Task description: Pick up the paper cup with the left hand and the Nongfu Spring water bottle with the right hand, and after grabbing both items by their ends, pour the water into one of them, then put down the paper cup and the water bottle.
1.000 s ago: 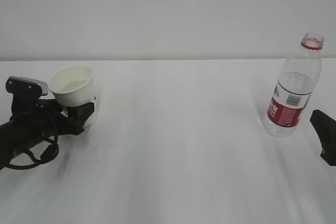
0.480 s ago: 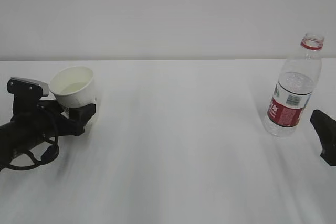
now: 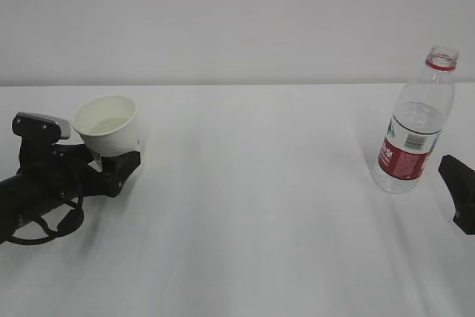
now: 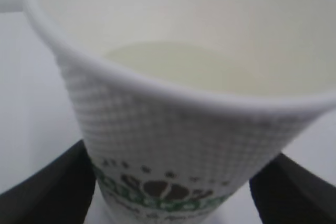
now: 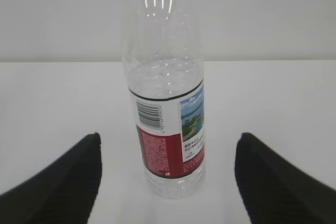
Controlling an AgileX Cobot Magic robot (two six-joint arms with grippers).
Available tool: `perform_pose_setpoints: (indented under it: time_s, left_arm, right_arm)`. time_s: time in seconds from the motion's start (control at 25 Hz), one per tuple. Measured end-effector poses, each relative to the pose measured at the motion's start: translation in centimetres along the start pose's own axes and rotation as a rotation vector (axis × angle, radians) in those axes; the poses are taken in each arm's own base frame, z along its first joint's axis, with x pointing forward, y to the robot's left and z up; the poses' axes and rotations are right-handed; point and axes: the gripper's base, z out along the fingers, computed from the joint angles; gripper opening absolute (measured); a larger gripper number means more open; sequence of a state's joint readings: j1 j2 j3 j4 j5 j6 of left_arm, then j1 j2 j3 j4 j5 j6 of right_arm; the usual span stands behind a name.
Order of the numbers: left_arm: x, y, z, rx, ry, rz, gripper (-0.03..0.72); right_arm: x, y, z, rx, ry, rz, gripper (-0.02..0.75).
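White tabletop: we see the paper cup (image 3: 108, 128) at left, leaning slightly, between the left hand's (image 3: 111, 165) spread jaws.
Upright at right, the Nongfu Spring water bottle (image 3: 415, 125) stands clear of the spread right hand (image 3: 460, 197).

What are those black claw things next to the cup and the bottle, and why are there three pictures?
They are the hands of a robot with two arms. Each hand is a gripper with two fingers. One camera looks across the white table. The other two sit on the robot's wrists, so you see each hand's black fingers at the bottom corners. The left hand has its fingers either side of the paper cup, which has water in it. They look spread apart, not squeezing it. The right hand is open and pulled back from the Nongfu Spring water bottle, which stands alone with no cap.
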State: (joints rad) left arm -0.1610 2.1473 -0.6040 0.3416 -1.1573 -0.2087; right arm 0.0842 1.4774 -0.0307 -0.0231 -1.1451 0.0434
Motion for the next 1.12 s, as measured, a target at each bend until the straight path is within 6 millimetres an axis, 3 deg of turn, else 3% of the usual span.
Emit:
perform_pose_setpoints:
  time_s: [0.32,1.12]
  left_arm:
    - [1.2,-0.4,-1.4,0.002,0.060,-0.026,0.665]
    - [0.4,-2.3,-5.2,0.070,0.081,-0.002,0.613]
  right_arm:
    - [0.0,0.0,0.0,0.000,0.000,0.000,0.593]
    - [0.0,0.2,0.0,-0.017,0.001,0.000,0.593]
